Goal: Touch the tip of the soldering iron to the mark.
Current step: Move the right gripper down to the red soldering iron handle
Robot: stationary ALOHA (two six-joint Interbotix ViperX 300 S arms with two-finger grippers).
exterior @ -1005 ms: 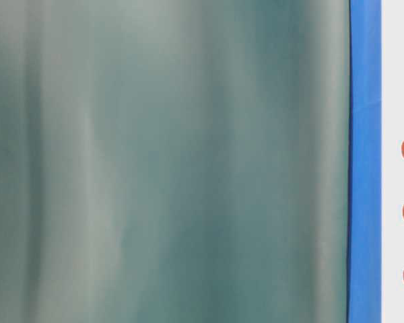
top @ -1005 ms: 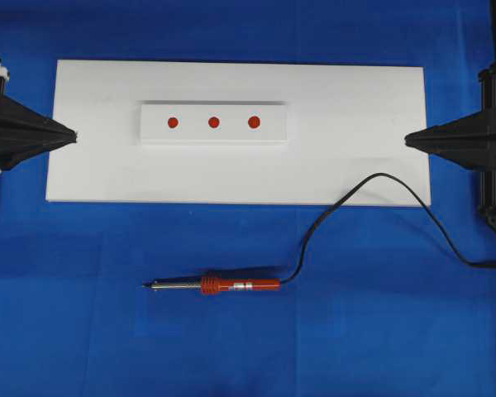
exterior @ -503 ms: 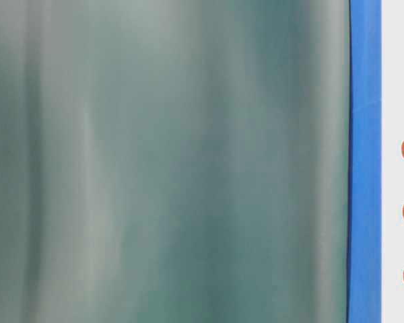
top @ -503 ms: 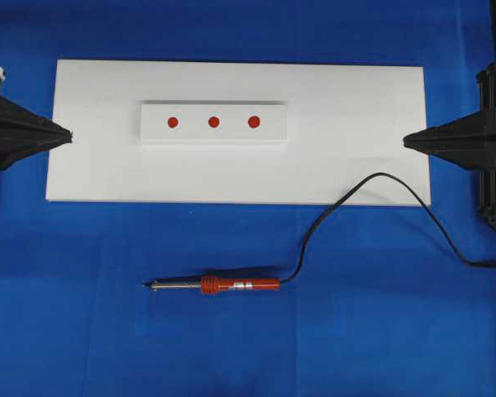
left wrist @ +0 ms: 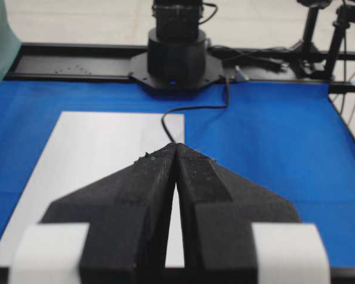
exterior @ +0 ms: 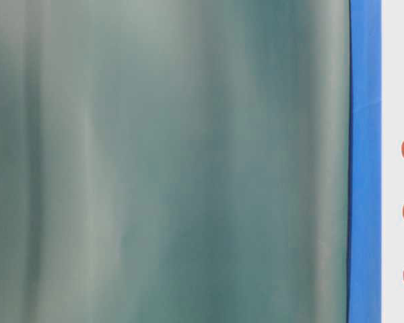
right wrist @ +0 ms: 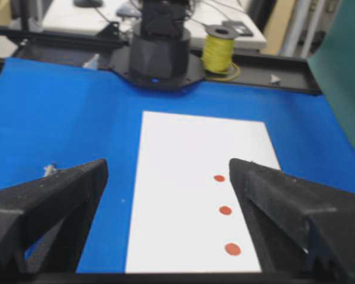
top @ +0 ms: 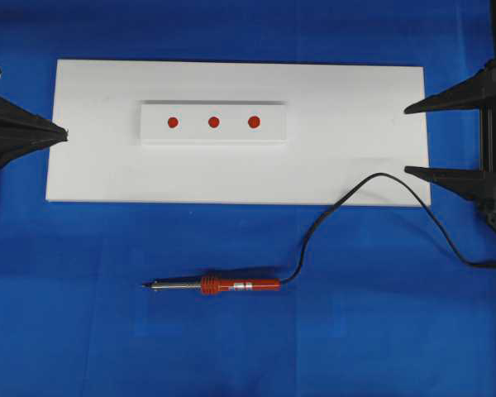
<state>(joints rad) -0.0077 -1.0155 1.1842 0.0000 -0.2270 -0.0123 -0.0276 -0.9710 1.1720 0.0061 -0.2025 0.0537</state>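
Iron (top: 231, 285) lies flat on blue cloth (top: 83, 314) below white board (top: 355, 141), tip (top: 145, 286) pointing left, untouched. Three red marks (top: 213, 122) on raised block (top: 153, 132). Left gripper (top: 62, 132) pinched together; right gripper (top: 407, 139) spread wide, empty.

**Background items around the workspace**

A blue cloth (top: 231, 347) covers the table. A white board (top: 355, 107) lies on it toward twelve o'clock. A spool of yellow wire (right wrist: 219, 50) stands beyond the cloth's far edge, beside a teal-green curtain (exterior: 168, 161).
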